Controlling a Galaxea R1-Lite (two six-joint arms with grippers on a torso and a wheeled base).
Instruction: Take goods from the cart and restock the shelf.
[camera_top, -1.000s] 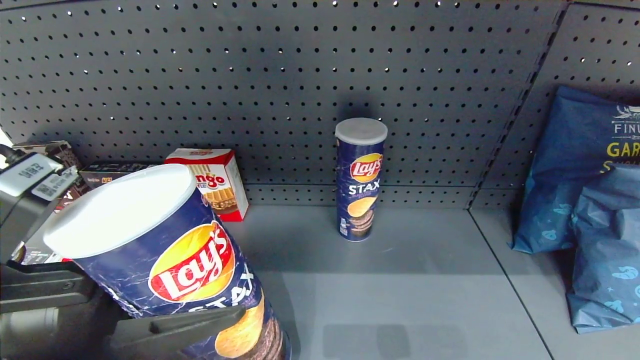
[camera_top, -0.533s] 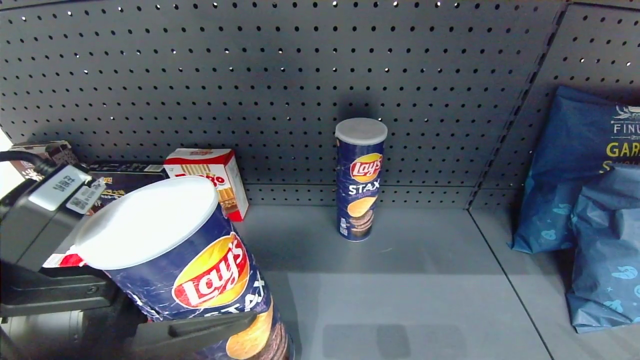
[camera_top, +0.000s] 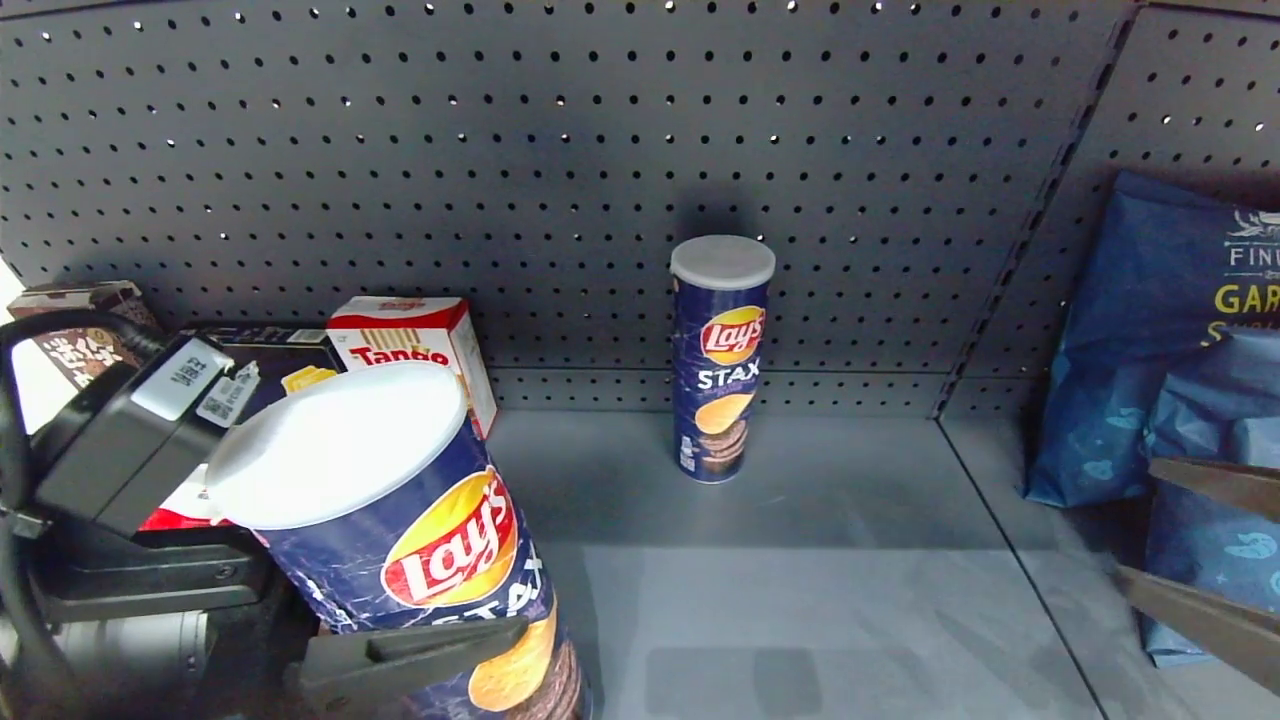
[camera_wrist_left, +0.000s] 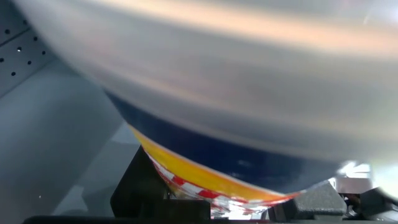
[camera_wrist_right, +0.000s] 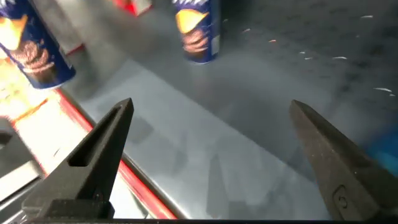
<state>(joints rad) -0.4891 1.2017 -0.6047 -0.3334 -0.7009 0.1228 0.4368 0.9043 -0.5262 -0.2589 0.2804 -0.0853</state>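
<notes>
A dark blue chip can (camera_top: 400, 530) with a white lid leans at the lower left of the head view, over the grey shelf (camera_top: 800, 580). My left gripper (camera_top: 380, 600) is shut on its body, one finger (camera_top: 410, 650) crossing its front. The same can looms close in the left wrist view (camera_wrist_left: 217, 93) and stands far off in the right wrist view (camera_wrist_right: 34, 43). A second, matching can (camera_top: 721, 360) stands upright near the pegboard back wall, also seen as the can (camera_wrist_right: 198, 28). My right gripper (camera_top: 1150, 530) is open and empty at the right edge, over the shelf (camera_wrist_right: 211, 118).
A red and white wafer box (camera_top: 425, 345) and dark boxes (camera_top: 70, 320) sit at the back left. Blue snack bags (camera_top: 1170, 330) fill the right bay past a shelf seam. The shelf's red front edge (camera_wrist_right: 124, 162) runs below the right gripper. Bare shelf lies between the two cans.
My left gripper has carried the can to the right, further over the shelf. The right gripper's fingers have come into the head view at the right edge.
</notes>
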